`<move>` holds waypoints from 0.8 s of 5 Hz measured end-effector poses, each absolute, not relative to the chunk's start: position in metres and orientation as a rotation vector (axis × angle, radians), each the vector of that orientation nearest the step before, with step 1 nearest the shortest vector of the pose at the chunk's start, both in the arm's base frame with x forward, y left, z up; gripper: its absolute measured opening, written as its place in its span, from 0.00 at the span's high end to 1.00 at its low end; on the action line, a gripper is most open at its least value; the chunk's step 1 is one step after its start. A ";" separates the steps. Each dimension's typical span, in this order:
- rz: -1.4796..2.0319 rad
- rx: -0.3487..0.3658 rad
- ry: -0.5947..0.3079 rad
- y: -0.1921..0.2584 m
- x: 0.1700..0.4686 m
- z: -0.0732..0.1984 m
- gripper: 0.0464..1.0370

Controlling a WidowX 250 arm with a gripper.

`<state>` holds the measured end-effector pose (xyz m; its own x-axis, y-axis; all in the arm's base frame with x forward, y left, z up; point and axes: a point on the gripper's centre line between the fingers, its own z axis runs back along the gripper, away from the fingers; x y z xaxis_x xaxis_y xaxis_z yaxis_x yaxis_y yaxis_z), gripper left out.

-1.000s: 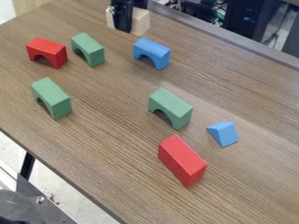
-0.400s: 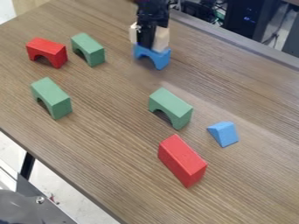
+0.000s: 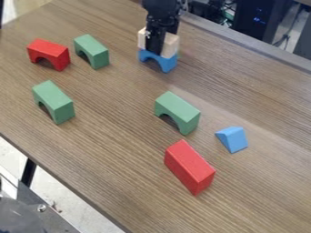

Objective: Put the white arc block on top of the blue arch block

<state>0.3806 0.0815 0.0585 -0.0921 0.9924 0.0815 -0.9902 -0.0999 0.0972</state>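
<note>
At the top of the camera view, the black gripper hangs down, shut on the pale white arc block, gripping it across its middle. That block sits directly over the blue arch block, roughly lined up with it, and their edges appear to meet. The blue arch stands upright on the table with its opening downward. The gripper covers the centre of the pale block and part of the blue arch's top.
Left of the gripper stand a green arch and a red arch, with another green arch nearer the front. A green arch, a blue wedge and a red block lie toward the lower right.
The gripper has moved right and toward the camera with the pale block, from behind the blue arch to over it. Since the middle frame it has shifted slightly further right and lower.
</note>
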 end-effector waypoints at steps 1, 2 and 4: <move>1.664 0.143 0.021 0.081 0.380 0.057 0.44; 1.662 0.145 0.019 0.082 0.380 0.057 0.44; 1.635 0.154 0.022 0.084 0.380 0.061 0.44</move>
<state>0.3799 0.0835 0.0613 -0.0626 0.9942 0.0869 -0.9916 -0.0718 0.1080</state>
